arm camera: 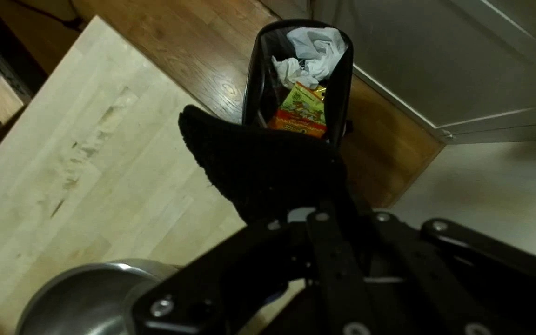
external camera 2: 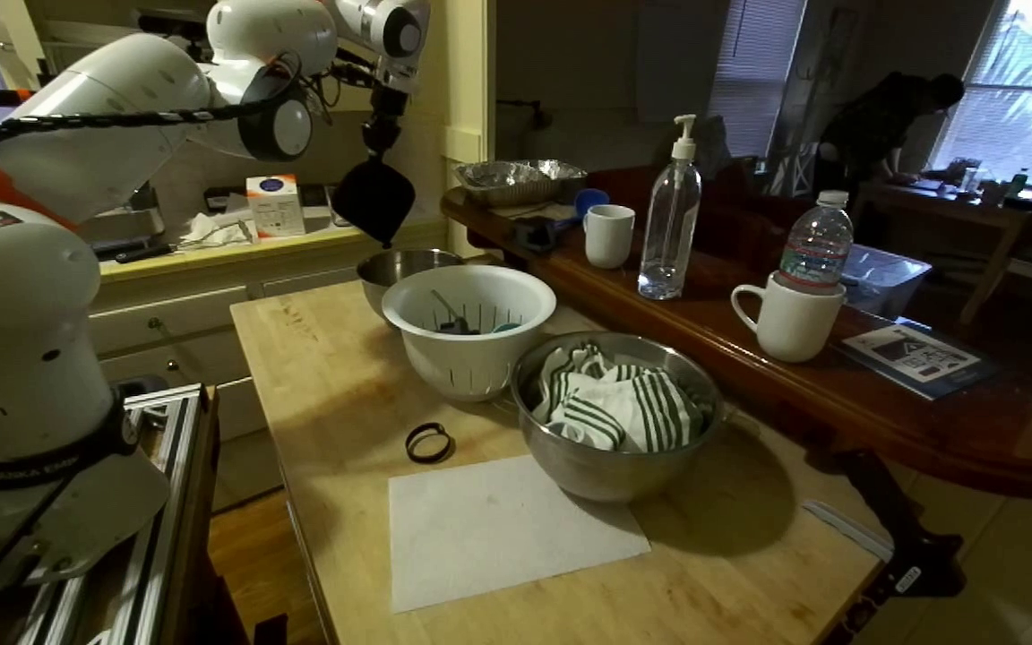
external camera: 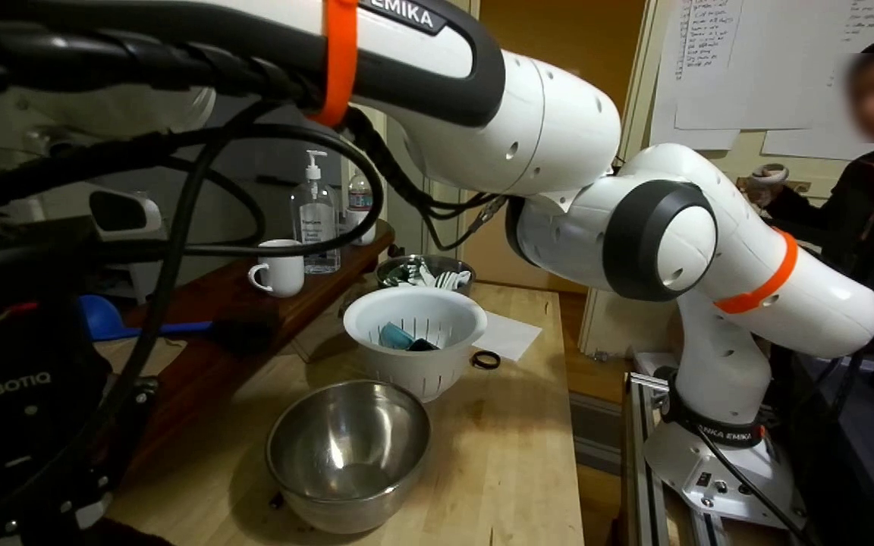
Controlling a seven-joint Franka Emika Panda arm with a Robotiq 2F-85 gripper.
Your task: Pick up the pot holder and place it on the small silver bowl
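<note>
In an exterior view, a sheet [external camera 2: 507,537] lies nearest on the table [external camera 2: 328,403], well in front of the colander [external camera 2: 458,363]. Just past it are a steel bowl [external camera 2: 610,475] holding a striped towel [external camera 2: 623,408], in front of the colander and towards the ledge [external camera 2: 704,313], and a black ring [external camera 2: 426,460], between sheet and colander. The ledge runs on beside the colander, raised above the table; front to back it bears a mug [external camera 2: 794,327] with a bottle [external camera 2: 813,246] showing above it, a pump bottle [external camera 2: 670,224], a second mug [external camera 2: 608,237], a blue scoop [external camera 2: 589,202] and a foil tray [external camera 2: 520,191].

The colander stands upright, dark and teal things [external camera 2: 455,327] in it. Right behind it, partly hidden by it, sits the silver bowl [external camera 2: 379,285], also upright.

Beyond the colander, past the silver bowl, the gripper [external camera 2: 378,154] has its fingers pinched together on the pot holder [external camera 2: 374,202], which hangs from them in the air. In the wrist view tabletop shows between pot holder and silver bowl, and a bin [arm camera: 255,70] stands on the floor [arm camera: 203,60] past the table's edge.

Farther behind the colander, a box [external camera 2: 276,208] stands on a counter [external camera 2: 229,253]. Farthest, well away on the ledge side, a person [external camera 2: 892,121] bends over.
</note>
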